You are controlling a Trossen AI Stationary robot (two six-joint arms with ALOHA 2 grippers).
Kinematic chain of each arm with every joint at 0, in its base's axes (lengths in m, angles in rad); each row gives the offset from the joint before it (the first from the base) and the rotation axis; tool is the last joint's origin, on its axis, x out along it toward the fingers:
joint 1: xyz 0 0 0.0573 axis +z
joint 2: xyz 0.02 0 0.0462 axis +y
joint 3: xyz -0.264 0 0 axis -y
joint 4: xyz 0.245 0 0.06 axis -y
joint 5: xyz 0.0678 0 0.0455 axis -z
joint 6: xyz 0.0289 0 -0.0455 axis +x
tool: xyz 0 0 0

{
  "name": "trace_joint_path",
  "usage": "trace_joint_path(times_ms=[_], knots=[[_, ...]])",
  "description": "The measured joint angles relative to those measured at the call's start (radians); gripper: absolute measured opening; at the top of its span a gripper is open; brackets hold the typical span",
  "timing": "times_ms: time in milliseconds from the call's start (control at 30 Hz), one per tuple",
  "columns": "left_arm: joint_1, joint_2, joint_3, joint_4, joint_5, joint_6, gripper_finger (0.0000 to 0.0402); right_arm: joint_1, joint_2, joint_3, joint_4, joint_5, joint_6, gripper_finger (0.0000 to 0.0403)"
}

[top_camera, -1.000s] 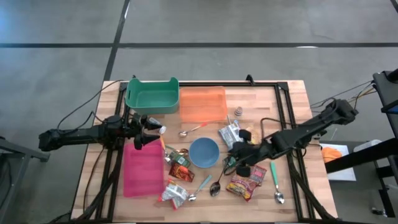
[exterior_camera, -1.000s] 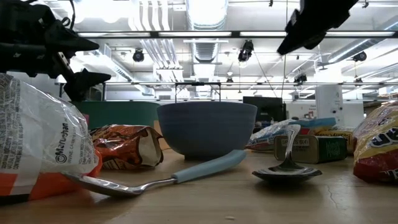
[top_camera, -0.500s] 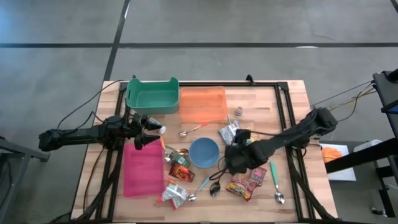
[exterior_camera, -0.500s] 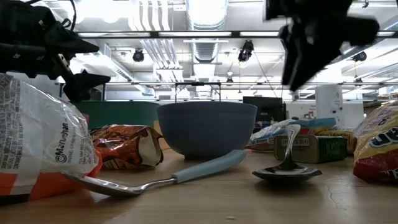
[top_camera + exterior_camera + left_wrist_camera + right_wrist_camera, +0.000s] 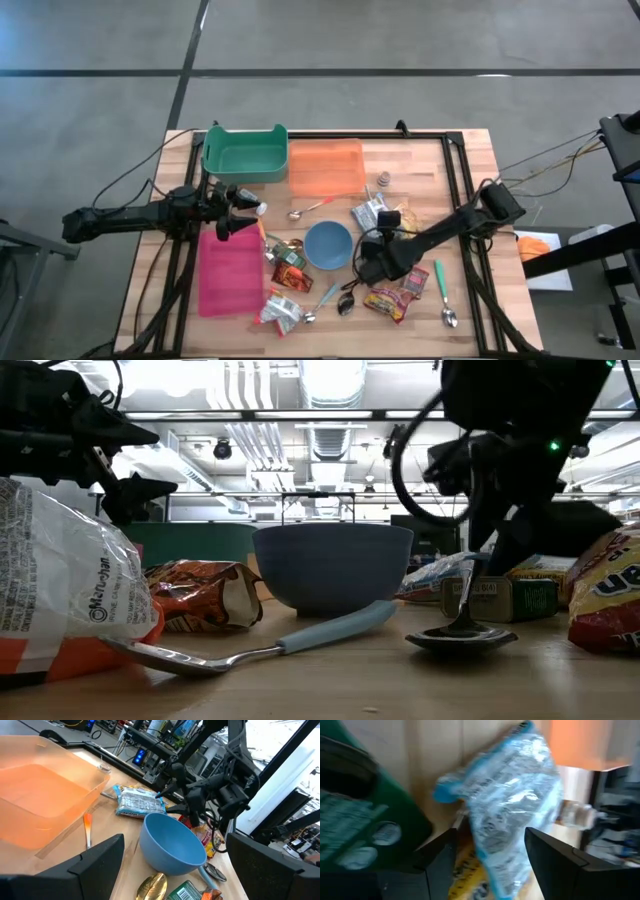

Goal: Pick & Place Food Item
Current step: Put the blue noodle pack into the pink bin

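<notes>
Right arm has dropped low beside the blue bowl (image 5: 328, 245), jaws now parted.
Left gripper (image 5: 232, 211) hovers wide open above the pink tray (image 5: 226, 272); right gripper (image 5: 368, 262) sits open and empty just right of the bowl, facing the silver-blue food packet (image 5: 512, 820) near the green tin (image 5: 362, 840).

The crinkled white and orange plastic food bag (image 5: 60, 590), lying well off from the right gripper, carries dark lettering that reads roughly "Maruchan". The print on the other packets and on the green tin is too small or blurred to read.
</notes>
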Motion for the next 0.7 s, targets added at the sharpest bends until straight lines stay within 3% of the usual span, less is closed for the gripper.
trace_joint_path(times_ms=[200, 467, 700], knots=[[0.0, 0.0, 0.0, 0.0, 0.0, 0.0, 0.0352, -0.002, -0.005, -0.05, 0.019, 0.129, 0.009, 0.0231], [0.0, 0.0, 0.0, 0.0, 0.0, -0.001, 0.0352, -0.007, -0.012, -0.128, 0.172, 0.14, -0.084, 0.0231], [0.0, 0.0, 0.0, 0.001, 0.0, -0.001, 0.0352, -0.015, -0.004, -0.134, 0.187, 0.141, -0.098, 0.0228]])
